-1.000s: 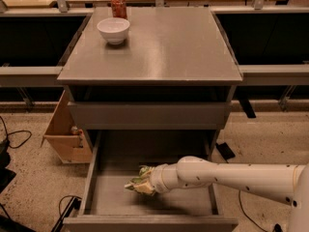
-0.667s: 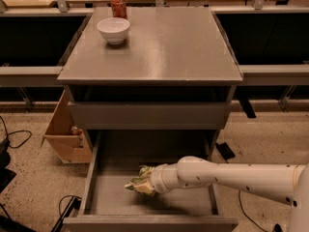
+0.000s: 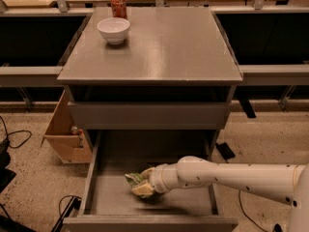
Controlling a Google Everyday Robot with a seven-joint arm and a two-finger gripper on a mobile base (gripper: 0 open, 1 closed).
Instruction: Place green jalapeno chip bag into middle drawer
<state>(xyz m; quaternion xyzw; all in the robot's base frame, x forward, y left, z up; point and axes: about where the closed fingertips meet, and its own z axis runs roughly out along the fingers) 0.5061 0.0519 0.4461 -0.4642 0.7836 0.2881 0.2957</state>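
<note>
The gripper hangs low inside the open middle drawer, fingers opening around the green jalapeno chip bag, evidently positioned to release it there.

White tubular arm, dotted with dark holes, ends in cream jaws inside the middle drawer.

Open tray reachable from above, rear overhung

The gripper is seen low inside the wide grey metal pulled-out drawer, against the wrinkly green foil bag. Bare floor is shown around them, bounded by low walls. The back is overhung by the plain grey drawer front.
</note>
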